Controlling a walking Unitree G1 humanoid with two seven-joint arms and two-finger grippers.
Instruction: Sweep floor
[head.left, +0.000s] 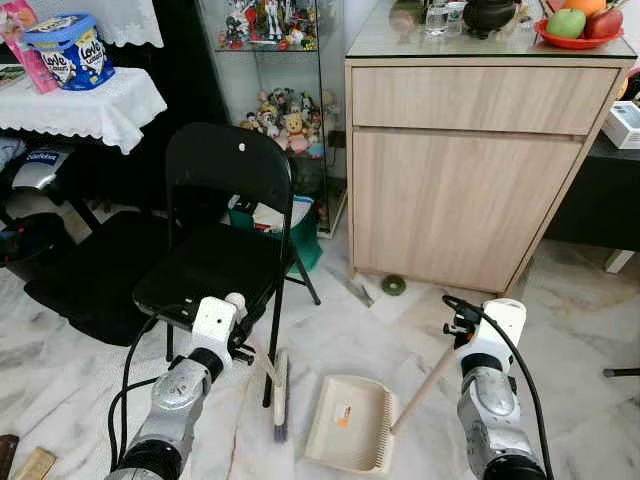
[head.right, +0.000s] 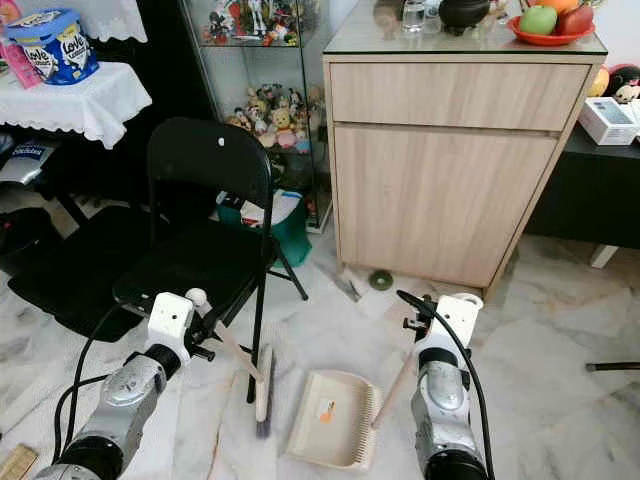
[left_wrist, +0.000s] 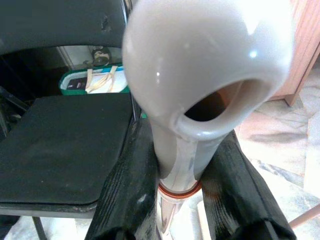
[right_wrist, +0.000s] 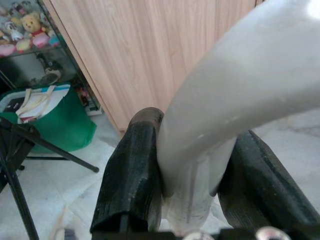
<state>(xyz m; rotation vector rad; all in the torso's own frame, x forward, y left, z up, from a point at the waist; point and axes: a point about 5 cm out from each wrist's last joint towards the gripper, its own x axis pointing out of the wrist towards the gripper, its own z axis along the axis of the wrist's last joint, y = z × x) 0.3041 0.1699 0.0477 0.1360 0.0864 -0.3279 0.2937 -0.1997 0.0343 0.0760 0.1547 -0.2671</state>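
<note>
While left gripper (left_wrist: 182, 195) jaws clamp cream broom (head.left: 281, 395), right gripper (right_wrist: 192, 197) jaws clamp matching dustpan (head.left: 350, 422) handle.

A light wooden cabinet (head.left: 470, 170) stands on a white marble floor (head.left: 560, 330). To its left is a glass display case (head.left: 275, 100) of small figurines, with a green bag (head.left: 300, 235) at its foot. Left of that stands a black folding chair (head.left: 215, 225), and beyond it a desk (head.left: 85, 105) under a white lace cloth. A red fruit bowl (head.left: 575, 35) sits on the cabinet top.

Broom (head.left: 280, 395) bristles on marble floor (head.left: 400, 340); cream dustpan (head.left: 348, 424) beside.
</note>
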